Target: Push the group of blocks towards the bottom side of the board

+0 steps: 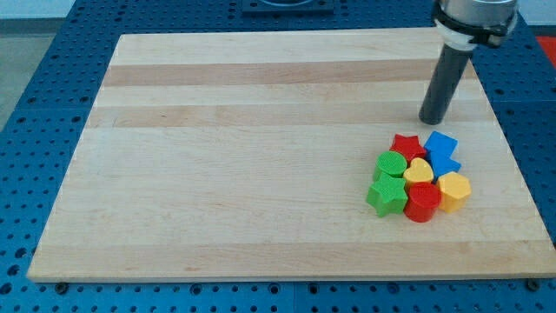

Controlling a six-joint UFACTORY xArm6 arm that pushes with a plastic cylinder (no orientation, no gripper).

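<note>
Overhead, my tip (432, 121) nears cluster (420, 178) (compact); apart.

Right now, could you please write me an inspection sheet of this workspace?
Surface: wooden board, flat, lying on a blue perforated table.
Job's things: one tight cluster near the view's bottom right: red star, blue cube, blue triangle, green cylinder, yellow heart, green star, red block, yellow hexagon.
Clutter: nothing seen.
Grippers: no jaws; my tip sits just above the cluster, apart from it.
Cables: nothing seen.
Surroundings: grey floor at the top left and something red at the top right edge, beyond the table.
</note>
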